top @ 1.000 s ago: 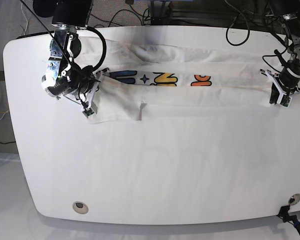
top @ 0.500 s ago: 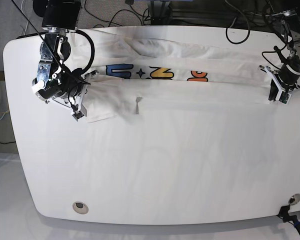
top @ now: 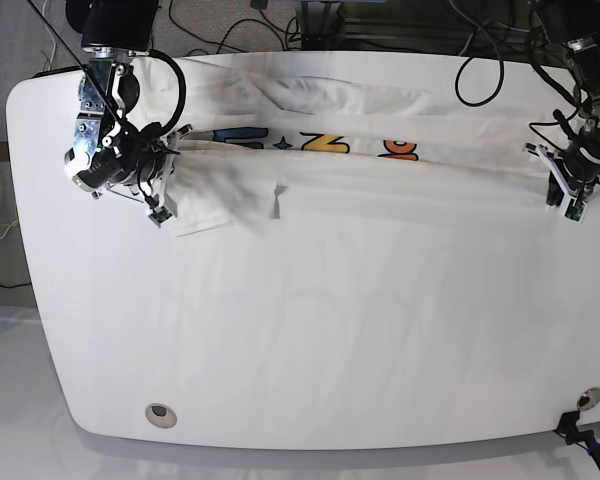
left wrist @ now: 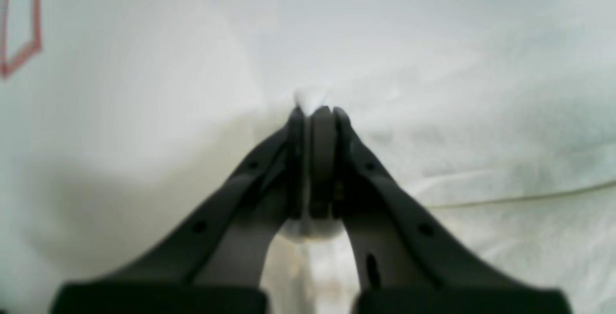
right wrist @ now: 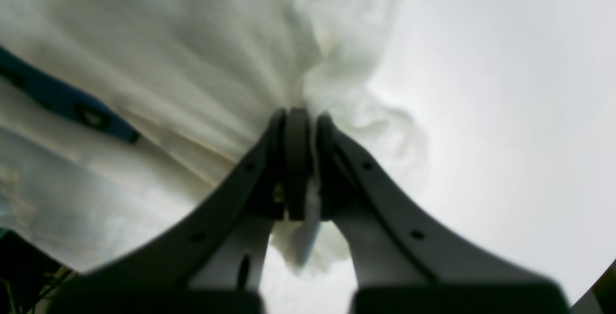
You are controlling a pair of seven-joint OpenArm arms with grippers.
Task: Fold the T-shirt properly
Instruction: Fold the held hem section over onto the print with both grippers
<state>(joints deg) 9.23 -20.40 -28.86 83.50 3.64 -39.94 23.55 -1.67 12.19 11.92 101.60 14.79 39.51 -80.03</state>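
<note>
The T-shirt (top: 380,175) is stretched in a long band across the far half of the table (top: 330,340). One end is pinched in the clenched left gripper (top: 563,190), the other in the clenched right gripper (top: 165,175).

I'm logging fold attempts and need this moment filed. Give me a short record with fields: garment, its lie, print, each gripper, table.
garment: T-shirt
lie: stretched in a band along the table's far edge
print: coloured strip showing in the fold
left gripper: jaws shut on T-shirt, base view's right end
right gripper: jaws shut on T-shirt, base view's left end
table: white, near half bare
</note>
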